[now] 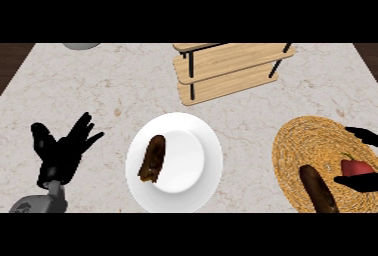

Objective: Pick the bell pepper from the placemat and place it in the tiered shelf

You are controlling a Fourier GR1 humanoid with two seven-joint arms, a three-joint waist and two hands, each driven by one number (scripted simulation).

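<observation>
The pepper (357, 168) is red with a small green stem. It sits on the mat (310, 145), near the mat's right side, at the right edge of the view. It is not in the shelf yet.

The right hand (363, 183) is at the pepper. It is open and spread around it. One black part lies just under the pepper and touches it. Another black part reaches in above the pepper, with a gap between them. The rest of this hand is cut off by the edge of the view.

The mat is round and woven, the color of straw. It also holds a long brown stick (317, 190), which lies just left of the pepper and points down toward the lower edge.

Left of the mat is a white plate (184, 135). A dark brown piece (153, 159) of food lies on the plate's left half.

The shelf (229, 70) stands at the far side of the counter (111, 85), well apart from the pepper. It has light wooden boards, one over the other, and thin black posts.

The left hand (63, 150) rests at the lower left, open, with its fingers up and spread. It touches nothing.

A grey thing (81, 46) peeks in at the top left, too cut off to name.
</observation>
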